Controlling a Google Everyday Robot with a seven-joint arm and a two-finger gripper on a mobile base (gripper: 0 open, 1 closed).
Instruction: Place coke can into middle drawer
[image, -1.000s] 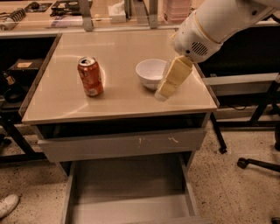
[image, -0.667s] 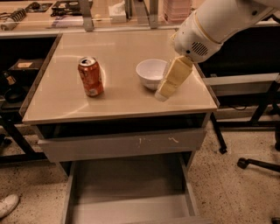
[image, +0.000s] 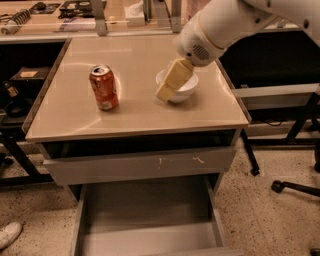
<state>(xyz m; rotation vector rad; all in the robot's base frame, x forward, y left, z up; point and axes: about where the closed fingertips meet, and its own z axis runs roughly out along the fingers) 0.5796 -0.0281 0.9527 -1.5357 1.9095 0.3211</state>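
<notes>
The coke can (image: 104, 87), red with a silver top, stands upright on the left half of the tan cabinet top (image: 135, 115). My gripper (image: 163, 95) hangs from the white arm (image: 220, 25) to the right of the can, low over the left side of a white bowl, and holds nothing. A clear gap separates it from the can. The middle drawer (image: 150, 210) is pulled open below, wide and grey, with a bare floor.
The white bowl (image: 184, 88) sits right of the can, partly hidden by the gripper. A grey drawer front with pale scratch marks (image: 140, 167) sits above the open drawer. A chair base (image: 295, 187) is on the floor at right, a shoe (image: 7, 234) at bottom left.
The arm has swung left: the gripper was over the right side of the bowl and is now over its left side, nearer the can. The can and bowl have not moved.
</notes>
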